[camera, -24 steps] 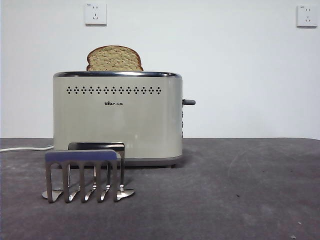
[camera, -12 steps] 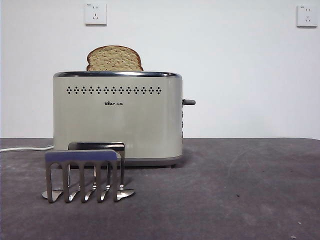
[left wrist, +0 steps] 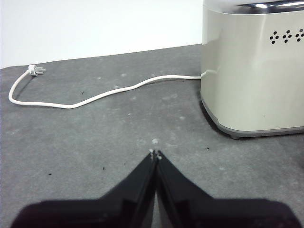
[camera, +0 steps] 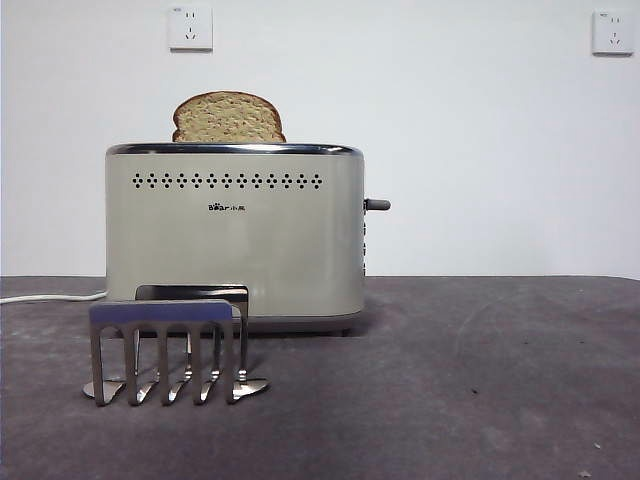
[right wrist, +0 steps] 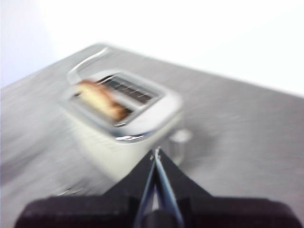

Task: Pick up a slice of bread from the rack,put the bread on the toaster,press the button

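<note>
A: Front view first. What's hidden?
B: The slice of bread [camera: 229, 117] stands in the toaster [camera: 235, 235]; only its rounded, speckled top shows above the chrome rim. The button [camera: 378, 204] sticks out from the narrow end. The shiny pronged rack [camera: 170, 348] stands in front on the grey surface [camera: 480, 380], holding nothing.
A: Left wrist view?
B: The toaster [left wrist: 254, 71] is cut off at the edge; a white cord [left wrist: 95, 92] trails from it. The left gripper [left wrist: 155, 154] has its fingers pressed together, near the surface.
A: Right wrist view?
B: Blurred. The right gripper [right wrist: 155, 153] is in front of the toaster [right wrist: 121, 123], fingers together; the bread [right wrist: 102, 99] sits in one slot.
</note>
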Robot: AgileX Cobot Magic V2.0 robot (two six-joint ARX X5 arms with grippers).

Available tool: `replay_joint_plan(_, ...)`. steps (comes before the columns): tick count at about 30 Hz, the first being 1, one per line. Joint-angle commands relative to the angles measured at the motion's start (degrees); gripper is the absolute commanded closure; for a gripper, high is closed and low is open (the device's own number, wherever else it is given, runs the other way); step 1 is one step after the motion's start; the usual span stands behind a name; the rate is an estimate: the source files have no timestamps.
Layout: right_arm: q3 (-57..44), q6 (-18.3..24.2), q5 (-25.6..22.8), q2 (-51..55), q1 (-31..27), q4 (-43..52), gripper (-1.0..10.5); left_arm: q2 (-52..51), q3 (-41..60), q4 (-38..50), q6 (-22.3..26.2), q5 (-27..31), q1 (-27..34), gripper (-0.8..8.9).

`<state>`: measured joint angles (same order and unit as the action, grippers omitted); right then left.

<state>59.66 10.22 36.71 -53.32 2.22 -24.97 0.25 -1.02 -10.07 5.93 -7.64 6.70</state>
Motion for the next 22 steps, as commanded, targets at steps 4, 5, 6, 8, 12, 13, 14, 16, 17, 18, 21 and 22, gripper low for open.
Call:
replay_joint_plan(4,-9.64,-1.62,-5.49,9.22,-4.04,4.0,9.5,-0.11,0.81,0.13,-0.39,0.09,0.17,8.17)
replay_joint_plan(5,-10.69,-1.6,-6.78,10.75,-4.63,4.0,9.5,-0.11,0.81,0.13,-0.39,0.07,0.17,8.17)
replay_joint_plan(6,-12.02,-1.57,-8.22,12.72,-5.31,4.13,9.5,-0.11,0.81,0.13,-0.39,0.09,0.17,8.17)
replay_joint_plan(8,-14.23,-1.53,-9.44,15.91,-6.16,5.01,9.5,-0.11,0.81,0.13,-0.39,0.07,0.17,8.17)
replay_joint_plan(12,-20.57,-1.62,-10.27,23.08,-6.75,11.17,9.5,-0.11,0.81,0.13,-0.39,0.09,0.17,8.17)
replay_joint_plan(13,-22.38,-1.66,-10.29,24.65,-6.75,13.0,9.5,-0.11,0.81,0.13,-0.39,0.09,0.17,8.17)
replay_joint_plan(14,-24.61,-1.86,-10.32,26.36,-6.75,14.8,9.5,-0.11,0.81,0.13,-0.39,0.07,0.17,8.17)
replay_joint_plan(16,-28.83,-2.97,-11.19,29.42,-6.75,17.55,9.5,-0.11,0.81,0.13,-0.39,0.09,0.17,8.17)
replay_joint_plan(17,-30.62,-3.85,-12.7,30.73,-6.69,18.14,9.5,-0.11,0.81,0.13,-0.39,0.09,0.17,8.17)
replay_joint_plan(18,-32.48,-5.03,-14.97,32.15,-6.6,18.16,9.5,-0.11,0.81,0.13,-0.39,0.09,0.17,8.17)
replay_joint_plan(21,-37.57,-7.65,-21.2,36.15,-6.4,18.16,9.5,-0.11,0.81,0.13,-0.39,0.09,0.17,8.17)
replay_joint_plan(22,-38.88,-8.02,-22.82,37.35,-6.23,18.18,9.5,-0.11,0.81,0.13,-0.39,0.09,0.17,8.17)
